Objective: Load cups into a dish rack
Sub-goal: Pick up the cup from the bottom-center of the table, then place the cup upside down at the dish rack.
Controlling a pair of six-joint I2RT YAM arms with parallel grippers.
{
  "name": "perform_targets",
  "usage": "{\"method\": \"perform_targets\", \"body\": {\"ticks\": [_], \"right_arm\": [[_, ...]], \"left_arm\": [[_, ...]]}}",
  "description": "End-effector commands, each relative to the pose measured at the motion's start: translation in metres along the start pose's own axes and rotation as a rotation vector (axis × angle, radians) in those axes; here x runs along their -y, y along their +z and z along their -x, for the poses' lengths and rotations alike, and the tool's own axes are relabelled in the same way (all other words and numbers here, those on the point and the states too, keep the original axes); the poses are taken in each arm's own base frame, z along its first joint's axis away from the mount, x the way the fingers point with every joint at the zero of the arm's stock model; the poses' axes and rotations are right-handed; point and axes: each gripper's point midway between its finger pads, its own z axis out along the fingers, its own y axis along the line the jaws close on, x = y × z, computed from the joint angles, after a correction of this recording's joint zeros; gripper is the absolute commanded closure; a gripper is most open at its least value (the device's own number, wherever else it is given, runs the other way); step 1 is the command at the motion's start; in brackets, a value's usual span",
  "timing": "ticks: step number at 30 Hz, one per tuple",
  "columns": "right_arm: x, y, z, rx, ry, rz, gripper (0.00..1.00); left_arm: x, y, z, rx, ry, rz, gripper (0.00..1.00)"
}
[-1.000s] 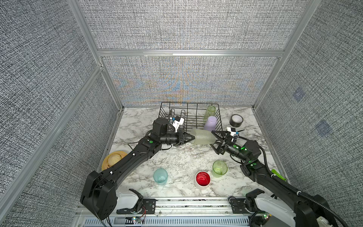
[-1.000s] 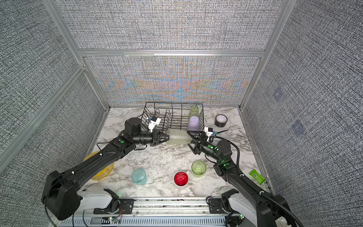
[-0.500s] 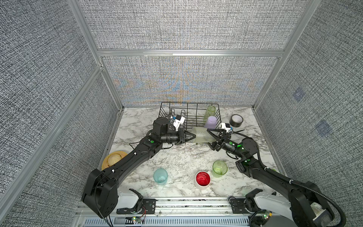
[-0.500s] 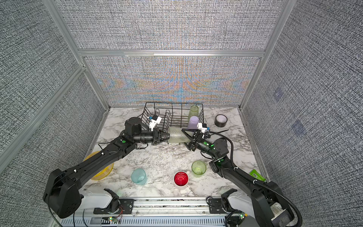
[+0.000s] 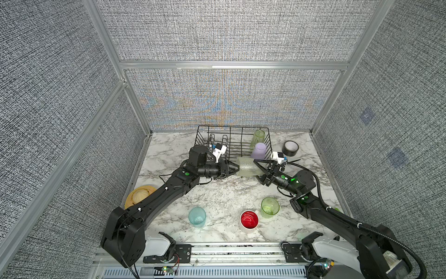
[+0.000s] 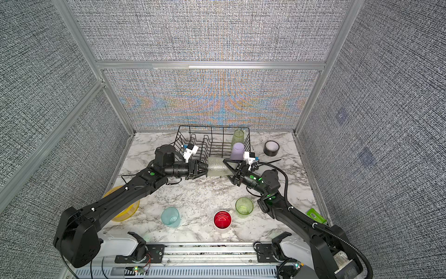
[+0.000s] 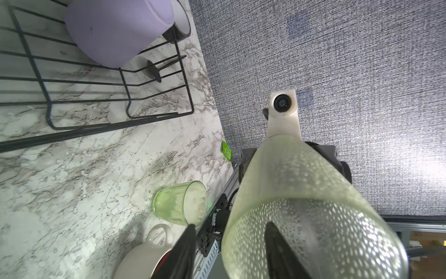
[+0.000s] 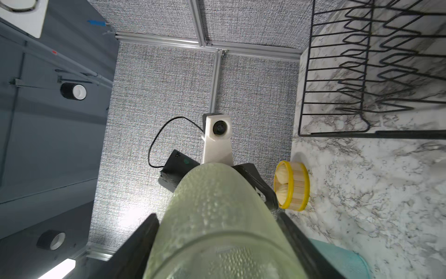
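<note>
While sideways, pale cup (image 5: pixel 248 167) before rack (image 5: pixel 233 145).

Saw nothing of the near end of the pale cup (image 7: pixel 301 205) past the left wrist view's edge, nor most of the white cup (image 7: pixel 141 256), partly behind a finger (image 7: pixel 182 253) of the left gripper (image 7: pixel 229 224). Saw only a corner of the teal cup (image 8: pixel 342 261) in the right wrist view, and just part of the yellow steamer basket, the rest under the left arm (image 5: pixel 164 193) in both top views. Could not read the print on the green packet (image 6: pixel 315 215).
</note>
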Motion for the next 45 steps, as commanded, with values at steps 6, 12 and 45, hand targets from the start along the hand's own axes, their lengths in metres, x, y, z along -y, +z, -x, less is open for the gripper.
{"method": "perform_targets", "body": {"ticks": [6,12,45], "right_arm": [[0.031,-0.005,0.019,0.045,-0.221,-0.256,0.28],[0.042,-0.017,0.037,0.058,-0.448,-0.488,0.28],[0.117,-0.022,0.129,-0.034,-0.938,-1.125,0.28]], "left_arm": [[-0.044,-0.021,-0.005,0.041,0.017,0.256,0.18],[-0.06,-0.045,-0.009,0.084,0.058,0.405,0.15],[-0.087,-0.103,-0.028,0.18,0.158,0.665,0.12]]}}
